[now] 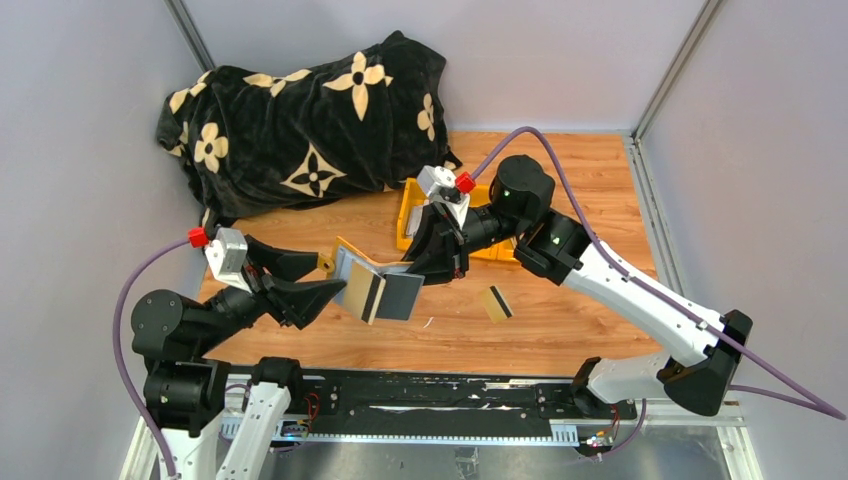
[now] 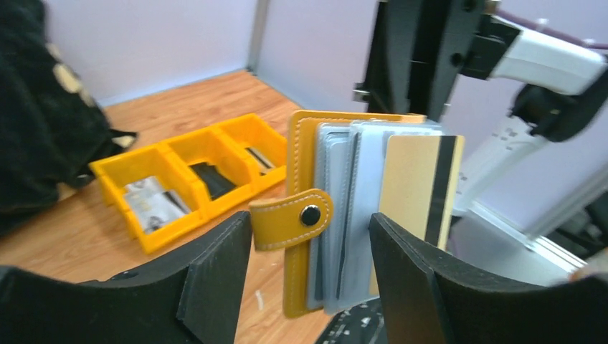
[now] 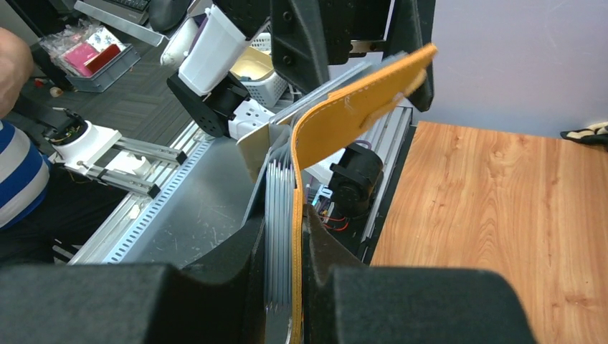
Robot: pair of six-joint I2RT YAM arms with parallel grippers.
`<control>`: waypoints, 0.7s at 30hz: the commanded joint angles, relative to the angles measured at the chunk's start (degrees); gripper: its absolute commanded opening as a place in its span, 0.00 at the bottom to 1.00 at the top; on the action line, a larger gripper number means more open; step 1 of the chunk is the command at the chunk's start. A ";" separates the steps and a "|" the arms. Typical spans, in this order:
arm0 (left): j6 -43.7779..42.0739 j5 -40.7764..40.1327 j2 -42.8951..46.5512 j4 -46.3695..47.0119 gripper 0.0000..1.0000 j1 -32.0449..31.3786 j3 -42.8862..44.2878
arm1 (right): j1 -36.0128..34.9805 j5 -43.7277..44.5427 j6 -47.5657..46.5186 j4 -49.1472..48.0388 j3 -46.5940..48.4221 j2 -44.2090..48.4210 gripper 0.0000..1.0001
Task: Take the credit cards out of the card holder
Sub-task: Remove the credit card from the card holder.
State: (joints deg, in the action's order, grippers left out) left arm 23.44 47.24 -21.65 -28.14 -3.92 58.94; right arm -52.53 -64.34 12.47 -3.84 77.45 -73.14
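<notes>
R jaws clamped on card holder [image 3: 358, 118] w/ gold credit card [image 2: 412, 186] showing; L jaws apart.

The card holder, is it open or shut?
Open: the card holder has its snap strap unfastened, pockets fanned, gold card sticking out.

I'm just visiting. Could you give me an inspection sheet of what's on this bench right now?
Surface: wooden table, plank grain.
Job's things: card holder held up open, gold card sticking out; loose card lying on the wood.
Clutter: yellow tray; black flowered cloth.
Grippers: right gripper shut on holder; left gripper open beside it.
Cables: purple cable along each arm.
Surroundings: pale walls; person beyond the rig.
</notes>
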 commanded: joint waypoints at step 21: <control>15.32 4.63 0.20 13.58 0.64 0.26 -4.54 | 0.02 2.07 2.53 12.88 11.31 -1.82 0.00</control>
State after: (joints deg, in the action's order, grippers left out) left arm 39.05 55.37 -21.65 -14.72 -3.88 54.54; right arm -52.51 -62.50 13.76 3.81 84.07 -74.32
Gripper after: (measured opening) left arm 0.638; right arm 0.187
